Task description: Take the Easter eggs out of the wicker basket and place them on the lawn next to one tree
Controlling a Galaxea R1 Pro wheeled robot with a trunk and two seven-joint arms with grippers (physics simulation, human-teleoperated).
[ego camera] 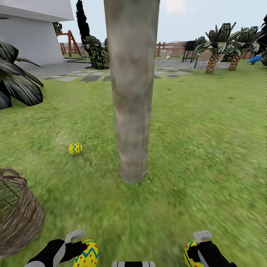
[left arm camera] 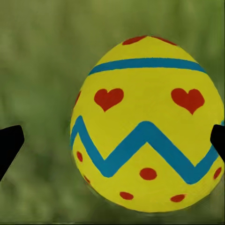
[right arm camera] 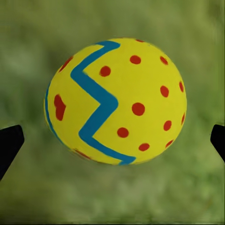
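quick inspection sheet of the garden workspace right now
surface: lawn, green grass, flat.
job's things: one egg on grass left of the tree trunk; wicker basket at near left, its inside not fully visible.
clutter: nothing seen.
grippers: left gripper empty and open, an egg beyond its fingers; right gripper likewise.
cables: nothing seen.
surroundings: palms, stone slabs, white building, wooden fence.

Both arms low at the head view's bottom edge. Left gripper (ego camera: 79, 244) carries nothing, fingers spread wide. Right gripper (ego camera: 196, 247) likewise, its egg (ego camera: 190, 255) beyond parted fingers.
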